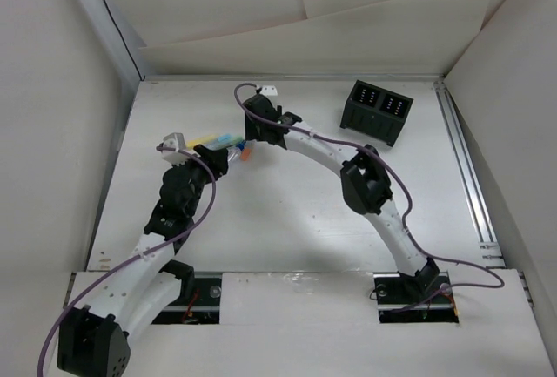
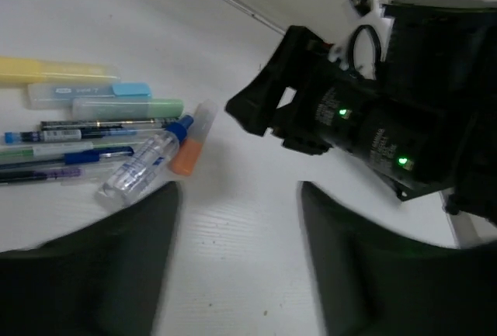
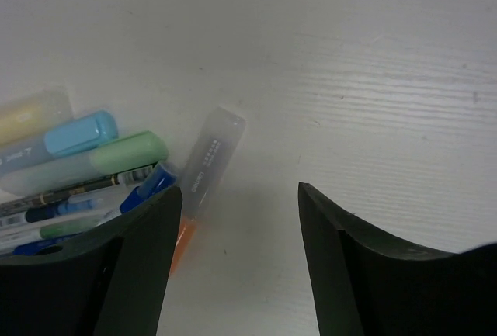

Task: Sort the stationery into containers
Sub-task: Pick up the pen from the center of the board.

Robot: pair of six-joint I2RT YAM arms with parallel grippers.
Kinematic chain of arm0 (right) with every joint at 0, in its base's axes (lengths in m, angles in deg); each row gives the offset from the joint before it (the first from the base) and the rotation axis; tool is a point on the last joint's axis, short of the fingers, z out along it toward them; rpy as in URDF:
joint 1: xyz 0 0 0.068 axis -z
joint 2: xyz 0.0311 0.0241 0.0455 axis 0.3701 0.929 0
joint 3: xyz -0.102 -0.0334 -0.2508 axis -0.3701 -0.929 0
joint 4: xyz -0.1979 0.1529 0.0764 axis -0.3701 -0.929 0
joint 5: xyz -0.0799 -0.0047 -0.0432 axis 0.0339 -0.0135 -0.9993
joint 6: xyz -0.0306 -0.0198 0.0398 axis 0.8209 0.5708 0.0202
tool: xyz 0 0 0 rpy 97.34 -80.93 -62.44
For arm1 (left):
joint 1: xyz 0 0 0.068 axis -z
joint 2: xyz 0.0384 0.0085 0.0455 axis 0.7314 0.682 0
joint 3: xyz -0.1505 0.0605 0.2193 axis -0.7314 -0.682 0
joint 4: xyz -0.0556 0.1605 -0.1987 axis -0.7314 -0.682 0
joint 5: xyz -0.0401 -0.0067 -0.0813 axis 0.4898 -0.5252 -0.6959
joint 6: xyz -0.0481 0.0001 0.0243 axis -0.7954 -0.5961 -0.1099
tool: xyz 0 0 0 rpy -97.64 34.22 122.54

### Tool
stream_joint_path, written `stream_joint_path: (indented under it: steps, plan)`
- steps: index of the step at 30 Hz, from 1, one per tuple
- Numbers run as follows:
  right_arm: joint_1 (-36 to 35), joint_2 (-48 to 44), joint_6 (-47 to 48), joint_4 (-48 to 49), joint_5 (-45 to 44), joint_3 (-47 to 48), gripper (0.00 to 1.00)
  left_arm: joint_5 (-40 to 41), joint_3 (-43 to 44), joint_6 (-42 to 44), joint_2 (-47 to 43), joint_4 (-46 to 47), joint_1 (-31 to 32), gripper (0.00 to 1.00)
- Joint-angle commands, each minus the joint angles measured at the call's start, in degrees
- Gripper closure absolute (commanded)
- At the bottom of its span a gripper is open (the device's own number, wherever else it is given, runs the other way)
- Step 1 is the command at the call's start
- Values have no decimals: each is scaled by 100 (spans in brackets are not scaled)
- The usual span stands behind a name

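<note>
The stationery (image 1: 218,142) lies in a row at the table's back left: yellow (image 2: 46,70), light-blue (image 2: 85,91) and green (image 2: 128,108) highlighters, thin blue pens (image 2: 70,130), and a clear marker with an orange end (image 2: 186,146). The marker also shows in the right wrist view (image 3: 206,161). My right gripper (image 3: 241,212) is open and empty just right of the orange marker, low over the table. My left gripper (image 2: 241,219) is open and empty, near the pile's right end, facing the right gripper (image 2: 326,111). The black two-compartment organiser (image 1: 376,112) stands at the back right.
White walls enclose the table on the left, back and right. A metal rail (image 1: 466,168) runs along the right edge. The right arm (image 1: 365,185) arches across the middle of the table, and purple cables trail from both arms.
</note>
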Motion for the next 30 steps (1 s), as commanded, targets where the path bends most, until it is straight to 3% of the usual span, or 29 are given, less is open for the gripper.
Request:
stream_joint_path:
  steps: [1, 3, 5, 9, 14, 17, 23, 30]
  plan:
    - [144, 268, -175, -450, 356, 648, 32, -113, 299, 207, -101, 285, 31, 55]
    - [206, 454, -175, -600, 488, 860, 33, -61, 299, 207, -101, 206, 31, 65]
    - [153, 524, -175, -600, 358, 860, 35, -61, 299, 146, -101, 127, 31, 65]
    - [91, 472, -175, -276, 531, 562, 35, -113, 299, 93, -101, 127, 31, 53]
    - [39, 358, -227, 93, 700, 368, 36, -263, 247, 93, -101, 197, 31, 47]
    - [-14, 357, -227, 252, 752, 315, 36, -315, 246, 93, -101, 197, 31, 45]
    - [-14, 937, -332, -143, 752, 1097, 42, -316, 246, 93, -101, 197, 31, 44]
    - [-14, 990, -438, -73, 700, 922, 47, -263, 246, 93, -101, 136, 31, 43]
